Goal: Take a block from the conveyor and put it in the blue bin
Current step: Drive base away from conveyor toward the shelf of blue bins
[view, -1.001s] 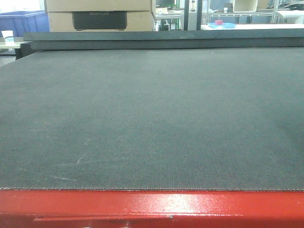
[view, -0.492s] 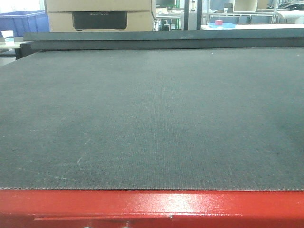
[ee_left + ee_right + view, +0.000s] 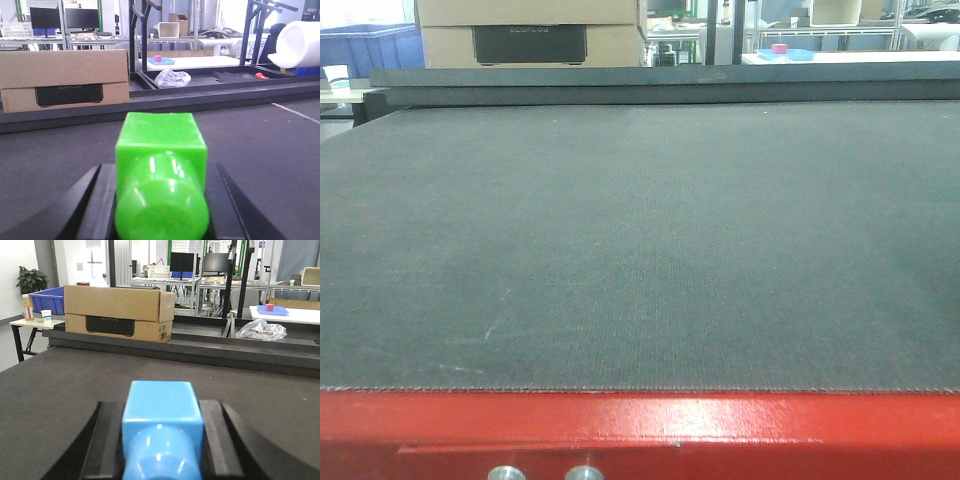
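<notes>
Your largest item, the conveyor [image 3: 640, 250], fills nearly the whole front view. Its dark grey belt carries only faint pale scuffs near the front left. Compared with half a second ago, that view has dipped a little. The belt's near edge sits higher in the picture and more of the glossy red frame [image 3: 720, 430] shows. Two round silver fittings [image 3: 507, 473] now appear at the bottom edge. Nothing on the belt itself has changed.

Beyond the far edge you have a low black rail and then a cardboard box [image 3: 117, 312] with a dark panel on its face. The blue bin [image 3: 47, 300] stands behind the box's left end, well apart from both arms. Next to the bin is a small table with a bottle [image 3: 26, 307] and a paper cup [image 3: 46, 315]. A potted plant [image 3: 32, 280] stands by the wall and desks with monitors [image 3: 182, 262] lie further back. A crumpled clear plastic bag [image 3: 260, 330] lies past the rail on the right.

Your right gripper [image 3: 161, 407] hangs low over the belt, empty, with a light blue piece of its own. Your left gripper [image 3: 159, 169] is likewise empty, with a green piece of its own.
</notes>
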Motion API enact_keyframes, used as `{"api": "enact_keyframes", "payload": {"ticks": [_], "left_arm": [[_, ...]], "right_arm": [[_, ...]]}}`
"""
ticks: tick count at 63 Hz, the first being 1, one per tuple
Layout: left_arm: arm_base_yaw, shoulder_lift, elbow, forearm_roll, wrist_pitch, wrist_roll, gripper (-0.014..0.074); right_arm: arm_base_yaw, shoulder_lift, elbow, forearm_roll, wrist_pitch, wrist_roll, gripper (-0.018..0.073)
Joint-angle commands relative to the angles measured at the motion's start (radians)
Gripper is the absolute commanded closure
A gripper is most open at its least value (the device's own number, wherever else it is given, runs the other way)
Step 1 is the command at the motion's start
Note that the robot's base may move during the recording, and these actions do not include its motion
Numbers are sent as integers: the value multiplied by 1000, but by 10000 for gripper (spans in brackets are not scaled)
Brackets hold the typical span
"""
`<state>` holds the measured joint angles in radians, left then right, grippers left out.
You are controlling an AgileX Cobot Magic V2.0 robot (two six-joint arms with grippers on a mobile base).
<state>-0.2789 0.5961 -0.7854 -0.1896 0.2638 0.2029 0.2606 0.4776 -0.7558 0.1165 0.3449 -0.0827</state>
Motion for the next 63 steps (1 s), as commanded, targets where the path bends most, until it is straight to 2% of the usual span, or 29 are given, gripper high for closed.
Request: {"api": "enact_keyframes", "payload": {"ticks": [1, 63], "left_arm": [[-6, -6, -3, -9, -19, 3, 707], [-6, -6, -3, -9, -19, 3, 707]], "right_arm": [[2, -3, 1, -1, -12, -5, 721], [2, -3, 1, -1, -12, -5, 721]]}}
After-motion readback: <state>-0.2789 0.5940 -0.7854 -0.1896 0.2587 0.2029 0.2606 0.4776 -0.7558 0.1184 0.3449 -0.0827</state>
